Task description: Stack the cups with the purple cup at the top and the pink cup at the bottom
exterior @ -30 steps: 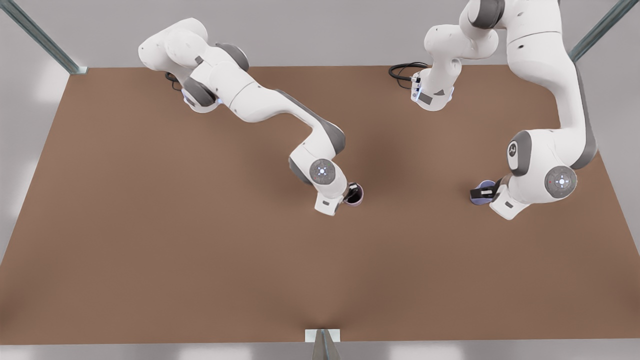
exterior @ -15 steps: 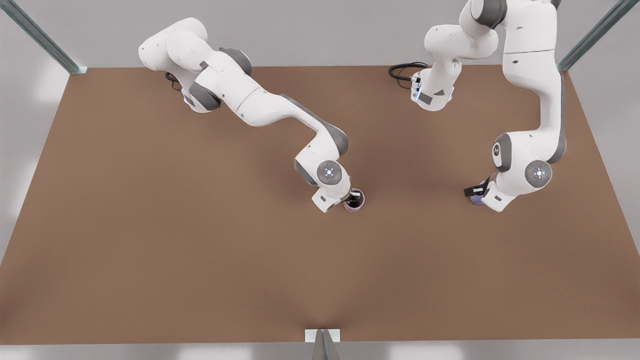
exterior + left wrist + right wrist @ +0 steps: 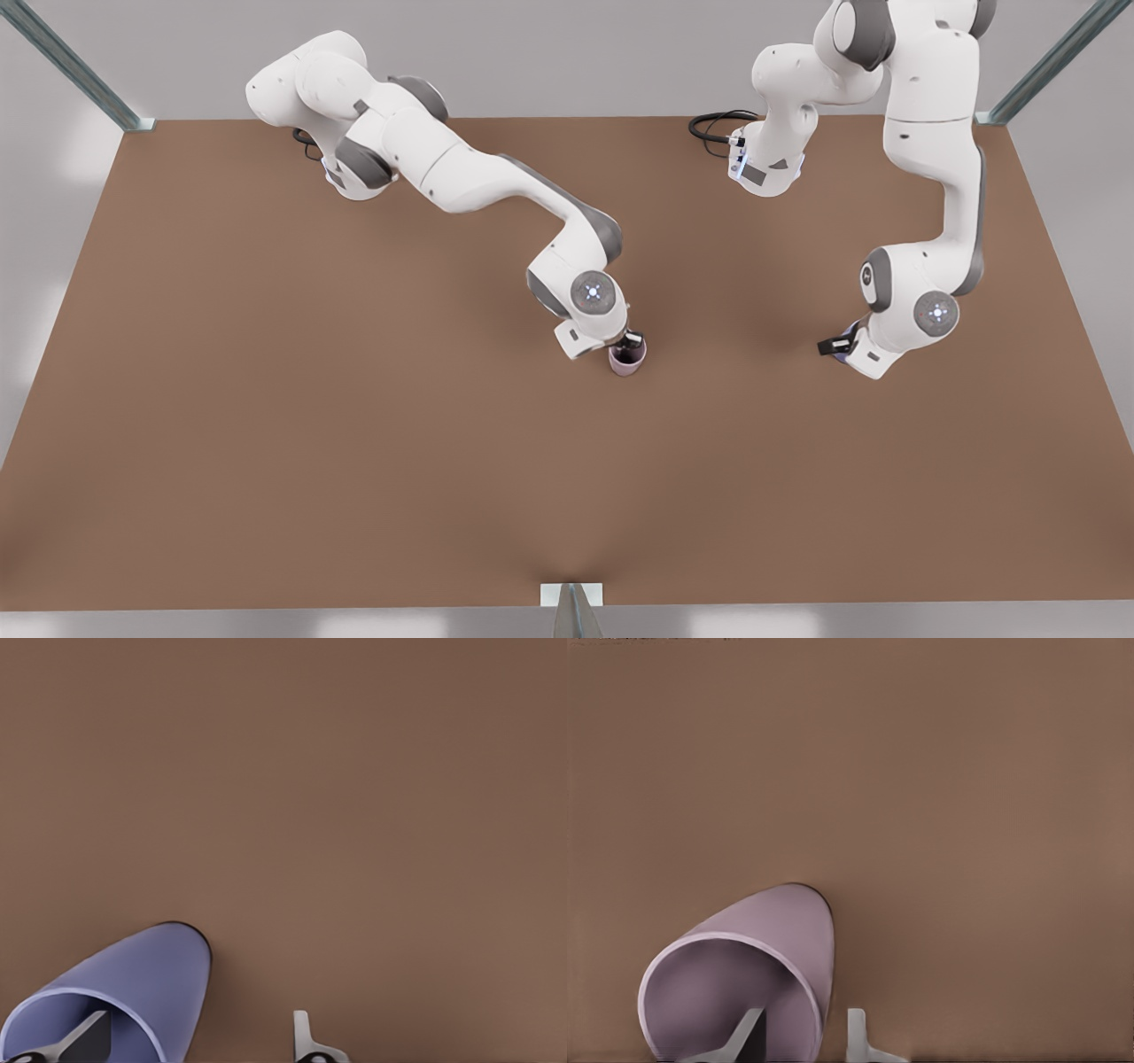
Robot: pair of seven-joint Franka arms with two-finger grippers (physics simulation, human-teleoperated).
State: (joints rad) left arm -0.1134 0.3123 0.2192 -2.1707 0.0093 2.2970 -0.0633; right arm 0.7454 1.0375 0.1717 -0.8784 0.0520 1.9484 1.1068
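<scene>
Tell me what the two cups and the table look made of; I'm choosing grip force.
Pink cup: smooth matte plastic by its look, thin wall, even colour, no glaze shine. Purple cup: the same, thin pale rim, uniform matte. Table: flat matte brown, like board or laminate, no grain visible. The right gripper straddles the pink cup's wall; the left gripper straddles the purple cup's wall.

Both arms are glossy white with rounded, tubular links and dark grey bands at the joints. A grey disc with a small glowing white-blue centre caps each wrist joint. Each base, near the table's far edge, carries a blue-lit ring, and black cables (image 3: 719, 127) coil beside it. The fingers (image 3: 306, 1038) are pale grey with dark pads.
</scene>
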